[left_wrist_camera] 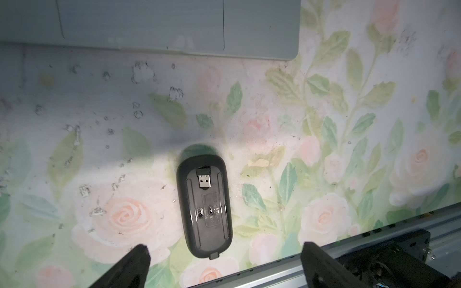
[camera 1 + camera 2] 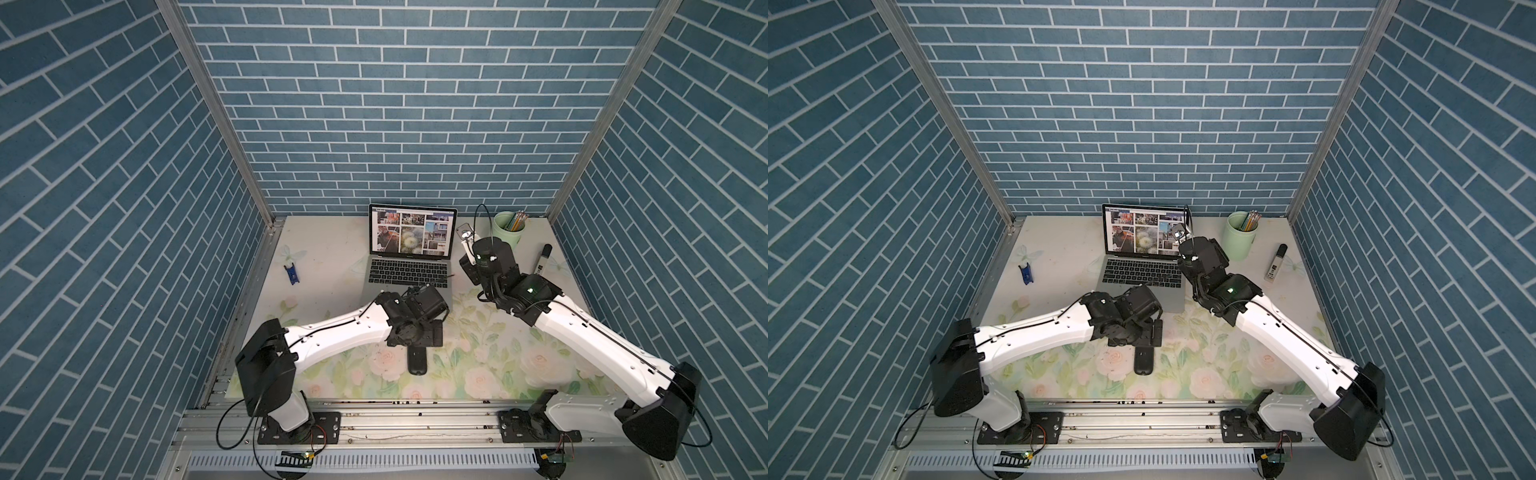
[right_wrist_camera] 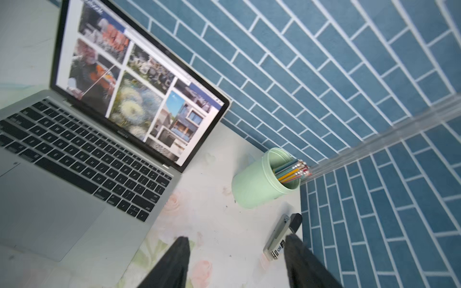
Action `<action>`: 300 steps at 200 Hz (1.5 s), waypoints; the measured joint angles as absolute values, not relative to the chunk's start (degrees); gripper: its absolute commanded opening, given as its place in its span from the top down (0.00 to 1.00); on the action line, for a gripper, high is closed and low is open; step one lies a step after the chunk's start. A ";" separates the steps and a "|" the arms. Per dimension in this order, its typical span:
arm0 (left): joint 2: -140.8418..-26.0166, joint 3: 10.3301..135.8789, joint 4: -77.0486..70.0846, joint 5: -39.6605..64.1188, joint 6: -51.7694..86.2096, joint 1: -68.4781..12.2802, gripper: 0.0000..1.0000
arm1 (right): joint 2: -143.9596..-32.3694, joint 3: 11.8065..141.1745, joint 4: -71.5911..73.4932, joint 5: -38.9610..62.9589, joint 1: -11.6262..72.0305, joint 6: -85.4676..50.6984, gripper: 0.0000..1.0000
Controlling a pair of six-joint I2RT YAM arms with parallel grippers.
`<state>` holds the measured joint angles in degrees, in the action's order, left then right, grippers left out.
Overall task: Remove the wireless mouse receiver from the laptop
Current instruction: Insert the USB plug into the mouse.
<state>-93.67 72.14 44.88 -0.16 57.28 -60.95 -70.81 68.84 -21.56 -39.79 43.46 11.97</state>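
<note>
Both pairs of jaws gape empty; the tiny receiver [image 1: 204, 180], likely light and stiff, lies in the upturned mouse [image 1: 207, 224] on the counter [image 1: 274, 112] near the laptop [image 1: 149, 22], best pinched by its black cap.

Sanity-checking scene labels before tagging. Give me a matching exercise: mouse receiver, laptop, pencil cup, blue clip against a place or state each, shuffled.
Things:
1. wireless mouse receiver
2. laptop
3. pencil cup
4. blue clip

Place or state:
A. open, showing a photo grid
B. alone on the table, to the left of the laptop
C. lying on the underside of the upturned mouse
D. upright, holding pencils

Pairs: 1-C, 2-A, 3-D, 4-B
</note>
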 measured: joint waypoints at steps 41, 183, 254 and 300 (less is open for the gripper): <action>-97.89 72.16 45.65 -1.19 66.50 -63.79 0.01 | -66.41 68.84 -21.41 -41.76 42.41 9.78 0.27; -108.01 75.29 48.36 -6.39 78.26 -66.35 0.02 | -63.83 63.88 -20.32 -35.62 42.24 9.13 0.27; -108.12 73.06 46.65 -4.38 77.06 -66.30 0.14 | -63.83 63.13 -19.66 -35.09 42.22 9.17 0.27; -109.10 73.06 46.68 -3.53 75.09 -66.30 0.19 | -63.86 63.07 -19.64 -35.16 42.09 9.19 0.27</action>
